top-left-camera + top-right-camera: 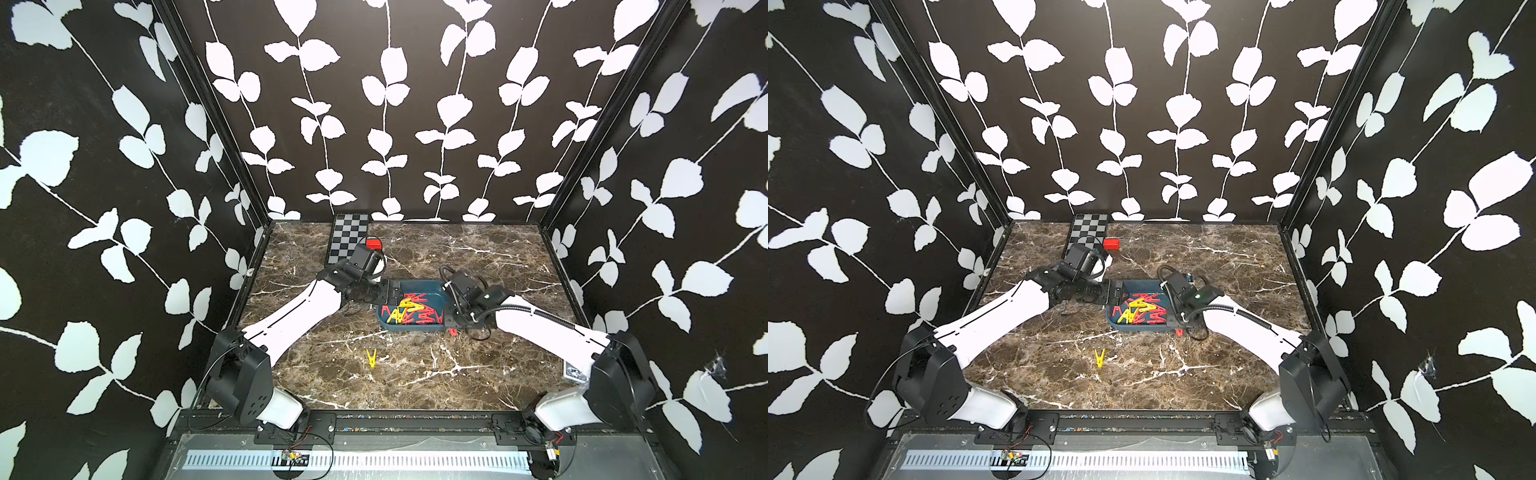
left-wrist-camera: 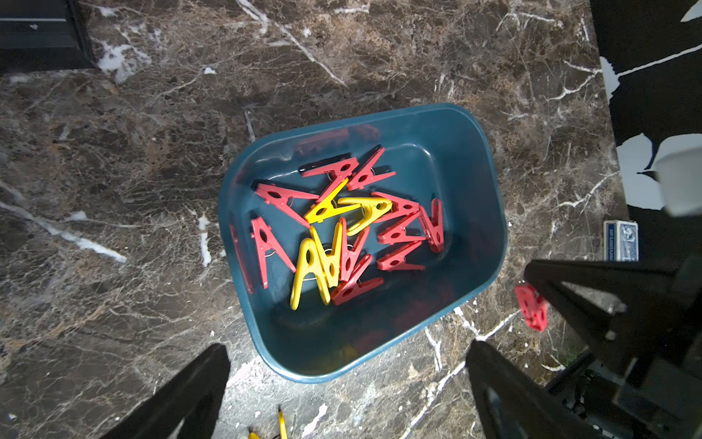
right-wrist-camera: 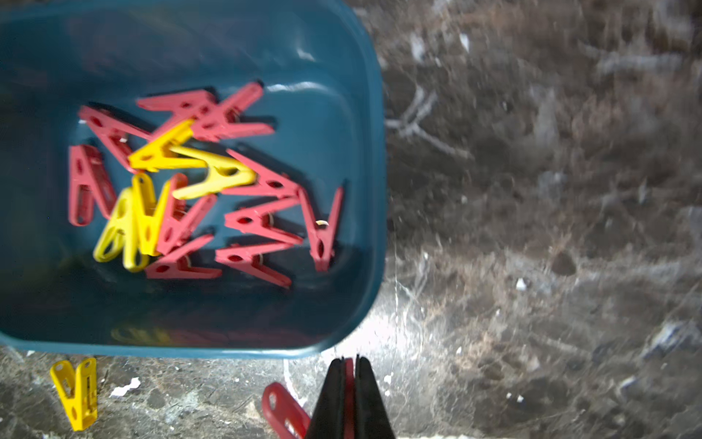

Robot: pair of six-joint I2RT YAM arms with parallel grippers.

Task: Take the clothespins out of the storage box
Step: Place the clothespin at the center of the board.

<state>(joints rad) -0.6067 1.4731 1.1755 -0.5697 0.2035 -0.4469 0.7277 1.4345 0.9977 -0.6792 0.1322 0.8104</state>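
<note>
Carrying everything here is the marbled desk (image 1: 415, 374). A flat checkered board (image 1: 348, 237) lies at its far edge, well apart from the work, and probably plays no part. The storage box (image 1: 432, 286), teal and low-walled, sits upright mid-desk between the two arms, presumably so that either arm can reach in. The left jaws hang over its left end, spread wide and empty. The left wrist view shows one finger (image 2: 182, 391) on each side of the box's near corner, which I read as readiness for the next pick while the other arm unloads. The clothespins (image 2: 342, 228) in the box form a loose heap on its floor, mostly red with a few yellow, their legs crossing. A peg at the heap's edge therefore looks the easier grab. A pack of playing cards (image 2: 621, 239) lies near the right arm's base, idle. A small red block (image 1: 1111, 244) sits just beside the board, also idle. The right jaws are pressed together on a red clothespin (image 3: 283, 410), pinching one leg so the rest sticks out sideways. It is outside the box, just beside the near right corner and low over the desk; I cannot tell whether it touches. My judgement is that it has been carried clear of the wall for release. One yellow clothespin (image 1: 371, 358) lies flat on the desk nearer the robot, apart from the box, so it is already out.
</note>
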